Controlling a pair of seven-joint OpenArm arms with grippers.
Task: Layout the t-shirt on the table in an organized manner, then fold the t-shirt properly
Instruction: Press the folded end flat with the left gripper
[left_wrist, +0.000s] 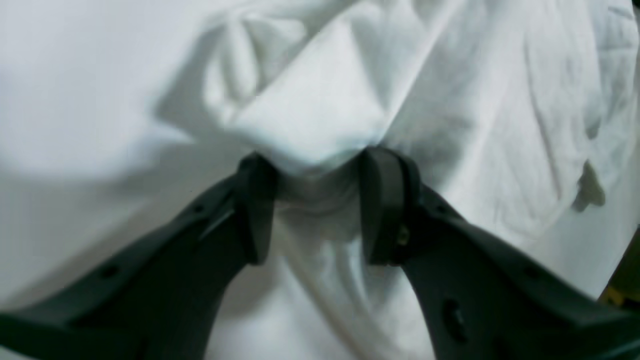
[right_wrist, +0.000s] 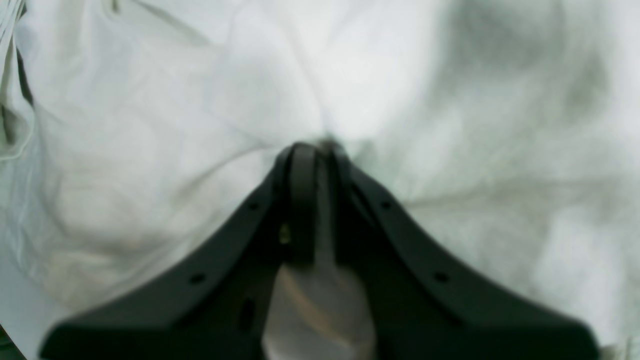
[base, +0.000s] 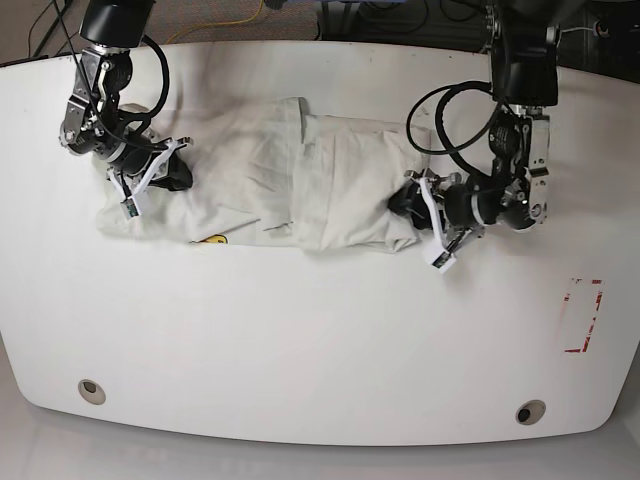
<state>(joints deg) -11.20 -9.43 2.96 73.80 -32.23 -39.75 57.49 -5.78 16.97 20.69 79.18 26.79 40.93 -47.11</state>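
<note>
Base view: large glossy white bench (base: 320, 340) with rounded corners, spanning the whole frame. Near its front edge, two round grey grommet holes (base: 91, 390); toward the right side, a small red tape rectangle (base: 583, 316). On the far half of the bench, a white cotton t-shirt (base: 260, 185), bunched and creased into a wide band, one panel folded over the middle, a sliver of yellow-orange print (base: 212, 240) peeking out at the near edge. At the shirt's two ends, two black arms with looped cables.

Left wrist view: left gripper (left_wrist: 315, 167), black fingers (left_wrist: 257, 200) set apart with white shirt cloth loose between them, at the garment's end on the base view's right.

Right wrist view: right gripper (right_wrist: 315, 150), dark fingers (right_wrist: 300, 190) drawn almost together, clamped on a thin fold of the same cloth at the opposite end; fabric puckered around the tips.
</note>
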